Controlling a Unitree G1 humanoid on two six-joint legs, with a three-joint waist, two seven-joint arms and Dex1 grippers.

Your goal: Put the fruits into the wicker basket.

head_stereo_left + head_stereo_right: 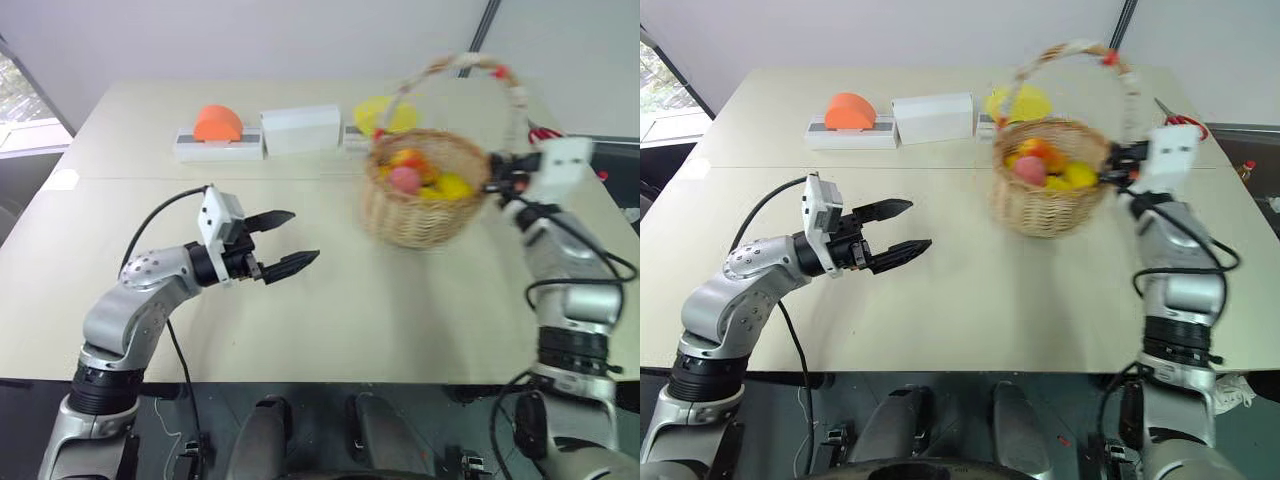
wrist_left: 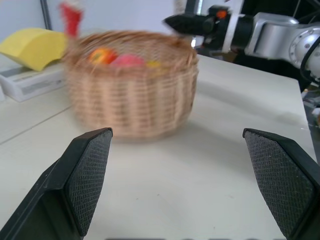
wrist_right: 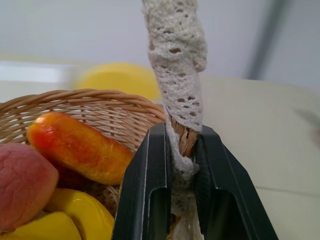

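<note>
All the fruits, the peach [image 3: 20,182], mango and yellow ones, lay in the wicker basket [image 1: 420,215], my right jaws clamped on its handle [image 3: 175,65], my left jaws apart, so the task looked done.

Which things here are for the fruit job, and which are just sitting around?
For the job: wicker basket, peach, mango, yellow fruits, right gripper pinching the basket's handle.

Just lying about: orange half-dome, white box, yellow half-dome.
</note>
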